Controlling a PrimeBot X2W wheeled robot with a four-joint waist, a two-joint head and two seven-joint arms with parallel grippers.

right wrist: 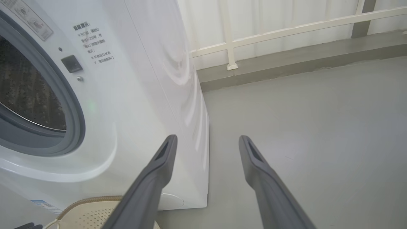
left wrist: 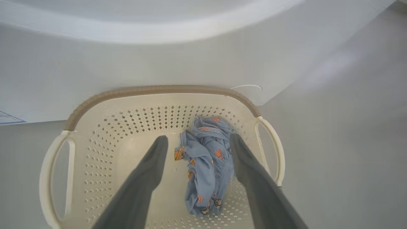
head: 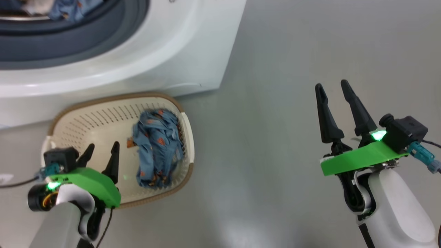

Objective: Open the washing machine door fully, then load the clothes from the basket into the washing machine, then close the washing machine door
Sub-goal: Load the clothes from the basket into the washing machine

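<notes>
The left gripper hangs over the basket, its fingers spread wide and empty and pointing down into it, just beside the clothes. The right gripper hovers over the bare floor, well apart from the basket, also wide and empty. The basket stands on the floor just before the washing machine, with the crumpled light-blue clothes in its right half. More blue fabric lies inside the drum opening.

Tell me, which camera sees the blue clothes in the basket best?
The left wrist view: the clothes lie close, framed by the open left gripper. The head view shows the clothes smaller, from above. The right wrist view catches the basket rim.
</notes>
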